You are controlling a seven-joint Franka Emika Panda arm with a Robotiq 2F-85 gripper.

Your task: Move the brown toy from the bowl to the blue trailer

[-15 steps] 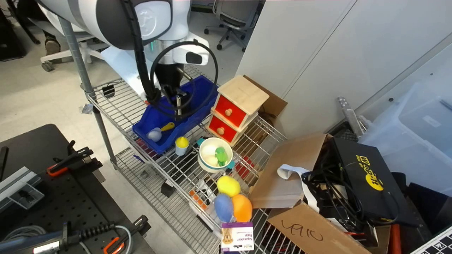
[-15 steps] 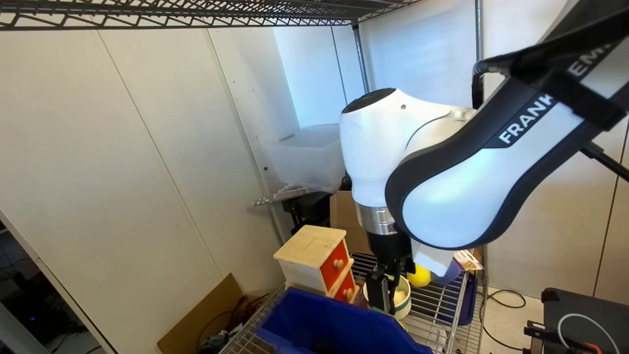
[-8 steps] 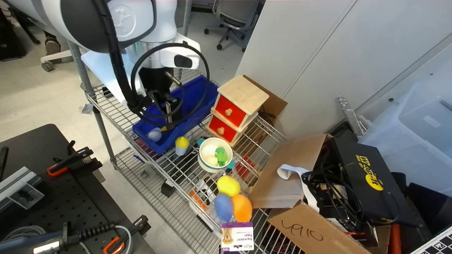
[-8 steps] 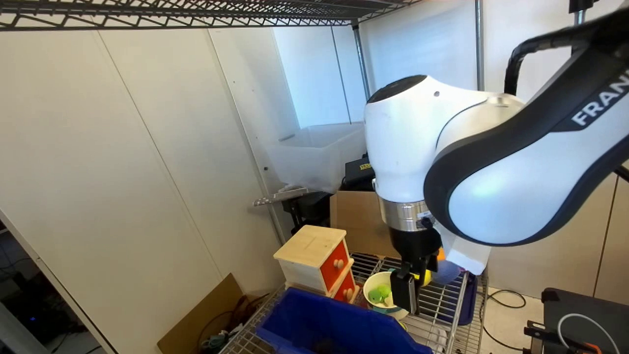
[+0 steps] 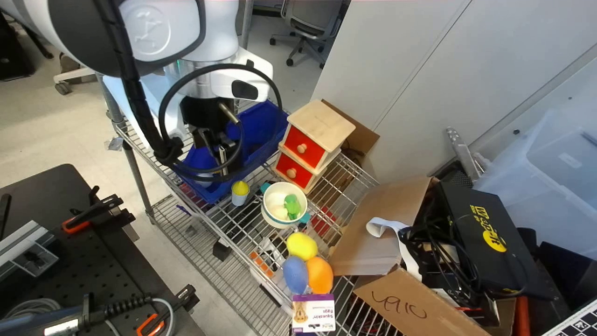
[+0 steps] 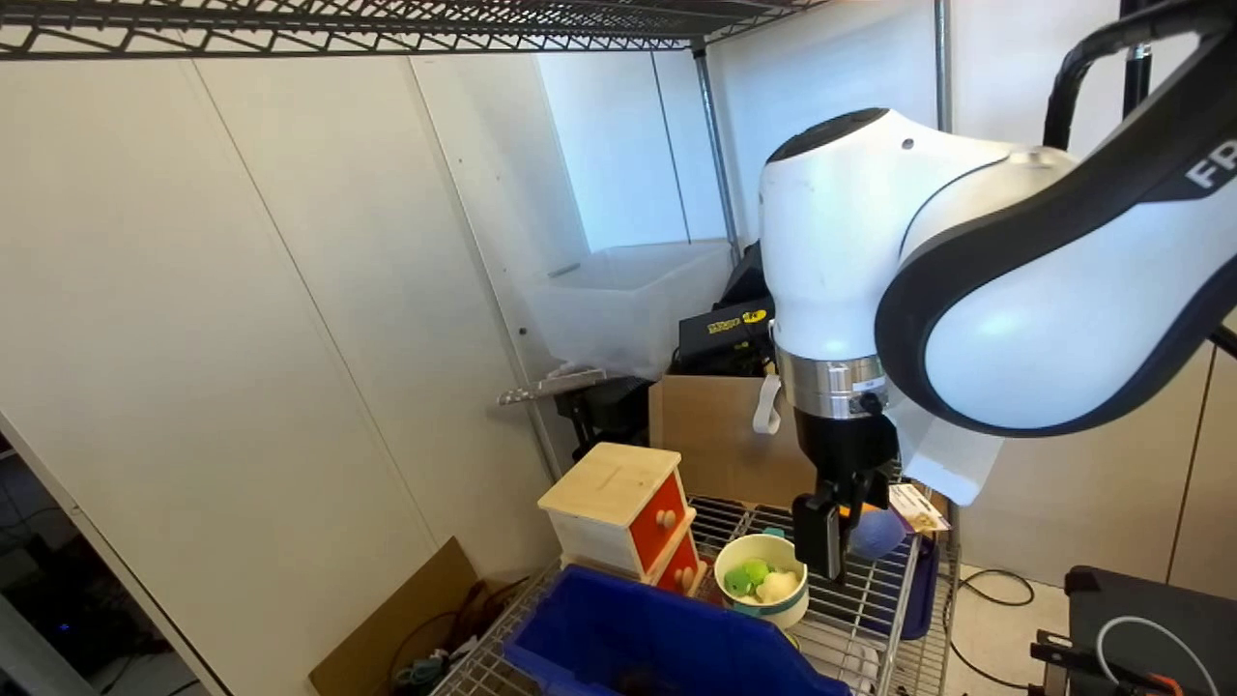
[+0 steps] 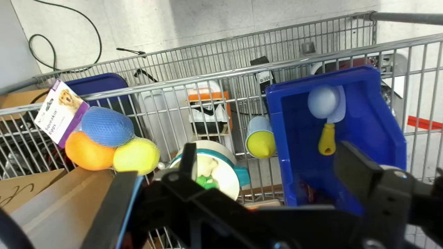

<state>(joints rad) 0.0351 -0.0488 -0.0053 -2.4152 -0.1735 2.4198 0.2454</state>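
The bowl (image 5: pixel 275 198) is a cream pot with a teal band and handles. It also shows in an exterior view (image 6: pixel 788 607) and in the wrist view (image 7: pixel 226 178). It holds a green toy (image 5: pixel 292 205) and a pale cream toy (image 7: pixel 207 166); no brown one shows there. The blue trailer (image 6: pixel 618 609) is a deep-blue tub, also in the wrist view (image 7: pixel 360 97). A dim reddish-brown thing (image 7: pixel 308 192) lies in it; I cannot tell if it is the brown toy. My gripper (image 7: pixel 268 154) is wide open and empty, above bowl and trailer.
A scoop with a yellow handle (image 7: pixel 327 140) lies in the trailer. A yellow-topped cup (image 5: pixel 239 192) stands between bowl and trailer. Wooden drawers (image 5: pixel 319 135) stand beside the trailer. Squeaky eggs (image 5: pixel 302 246) and a cardboard box (image 5: pixel 373 242) lie past the bowl.
My gripper has moved rightward and slightly up in an exterior view, uncovering the bowl. In an exterior view it moved leftward and now hides the scoop. The bowl and trailer have not moved.
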